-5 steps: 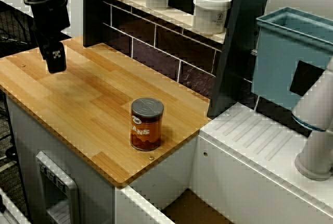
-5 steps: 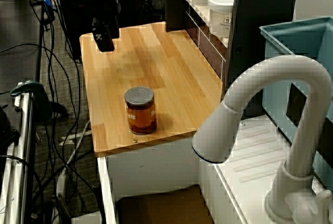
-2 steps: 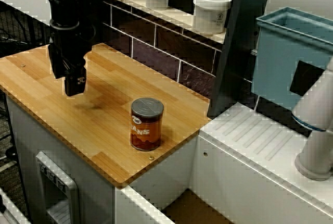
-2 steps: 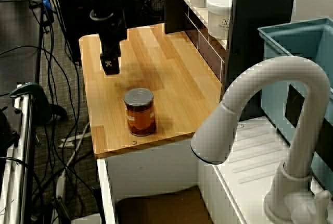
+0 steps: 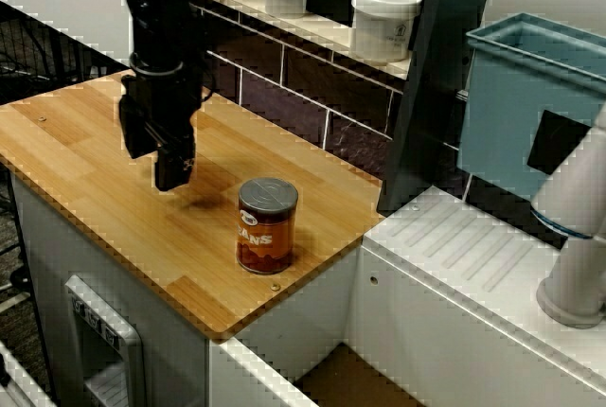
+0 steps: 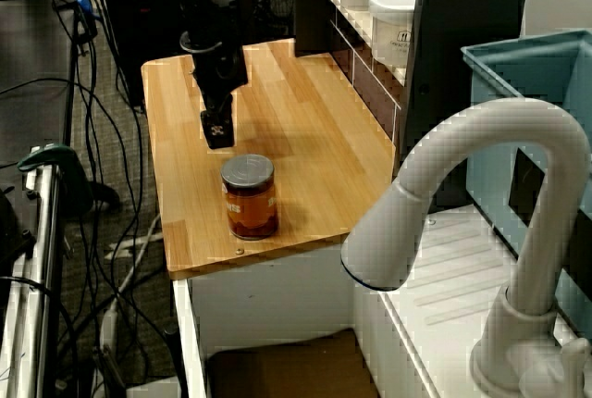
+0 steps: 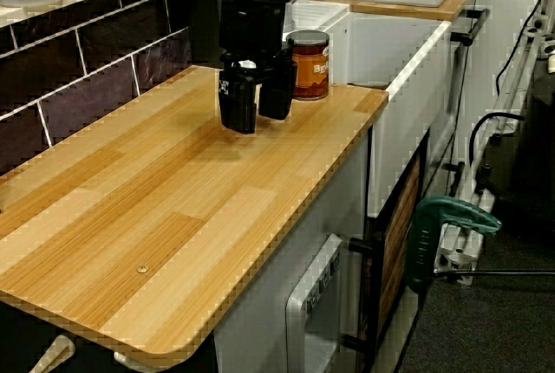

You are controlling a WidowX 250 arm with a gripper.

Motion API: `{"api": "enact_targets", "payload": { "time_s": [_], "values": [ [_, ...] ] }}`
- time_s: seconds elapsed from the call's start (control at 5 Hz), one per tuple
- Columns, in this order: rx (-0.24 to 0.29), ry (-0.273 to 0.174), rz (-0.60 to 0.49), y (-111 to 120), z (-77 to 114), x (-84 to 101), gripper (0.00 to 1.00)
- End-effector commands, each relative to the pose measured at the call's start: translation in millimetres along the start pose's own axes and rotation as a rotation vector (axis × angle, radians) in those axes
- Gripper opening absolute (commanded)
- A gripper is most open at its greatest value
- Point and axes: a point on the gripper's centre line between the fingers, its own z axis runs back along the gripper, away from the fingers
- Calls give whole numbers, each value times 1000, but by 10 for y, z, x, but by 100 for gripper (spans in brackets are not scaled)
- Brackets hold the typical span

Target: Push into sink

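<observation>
black pincer [image 5: 173, 172] near cylindrical metal-lidded can [image 5: 267, 225].

The can [image 5: 267, 225], standing near the lower middle of the frame, carries white letters reading "EANS" on its orange-brown label, while the print on the white jar [image 5: 384, 22] at upper right is too small to read.

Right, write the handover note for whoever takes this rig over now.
Pincer: empty, fingers apart, low over the wooden counter, beside the can and not touching it.
Can: upright near the counter's corner by the sink.
Sink: just past that counter edge; only part of its brown floor shows, nothing seen on it.
Done: approach only.
Left: contact the can on its far side and push it over the edge into the sink.
</observation>
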Motion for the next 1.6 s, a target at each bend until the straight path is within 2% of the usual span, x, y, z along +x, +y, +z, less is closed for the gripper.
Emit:
{"api": "enact_targets", "payload": {
  "time_s": [0.0, 0.2, 0.8, 1.2, 1.4],
  "values": [
    [-2, -43, -48, -275, 207, 85, 100],
    [14, -57, -65, -442, 242, 77, 100],
    [0, -58, -68, -854, 276, 203, 100],
    [-42, -55, -96, -1024, 446, 282, 100],
    [-45, -55, -101, -1056, 470, 292, 100]
  ]
}}
